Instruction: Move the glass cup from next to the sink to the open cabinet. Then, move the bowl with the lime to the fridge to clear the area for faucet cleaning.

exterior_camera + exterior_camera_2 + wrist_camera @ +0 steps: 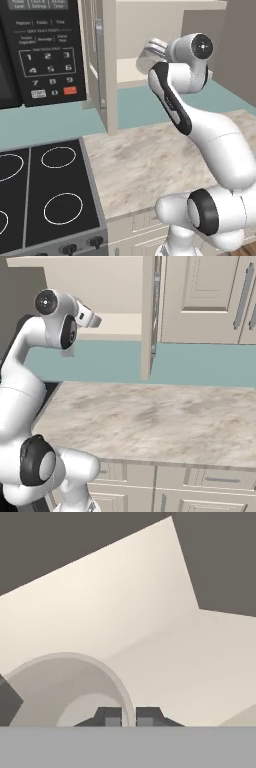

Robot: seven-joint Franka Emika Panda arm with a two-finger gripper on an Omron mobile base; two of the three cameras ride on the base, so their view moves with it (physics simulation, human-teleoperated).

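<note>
Pale marbled beige countertop (150, 421) runs under cream cabinets and a teal backsplash, with a black glass stovetop (45, 200) ringed in white and a black microwave keypad (47, 55) at the left of the left base view. Above, the open cream cabinet (115, 323) shows a smooth matte shelf, its door (147, 316) standing edge-on toward the base. The white arm is raised to shelf height, and the two-finger gripper (129, 717) is closed on the thin rim of the pale grey glass cup (70, 687); in the hand view the rim arcs between the dark fingertips, one inside the wall and one outside. In the left base view the cup (150, 55) appears tilted at the cabinet mouth, just over the shelf edge. I judge the step in hand to be setting the cup down inside. To do it well, the hand should carry further in over the shelf, level the cup so its base meets the board flat, lower until it rests, and only then release, drawing the inner finger straight out so it doesn't drag the wall. Glass is slick and light; a rim pinch could let it swing.
</note>
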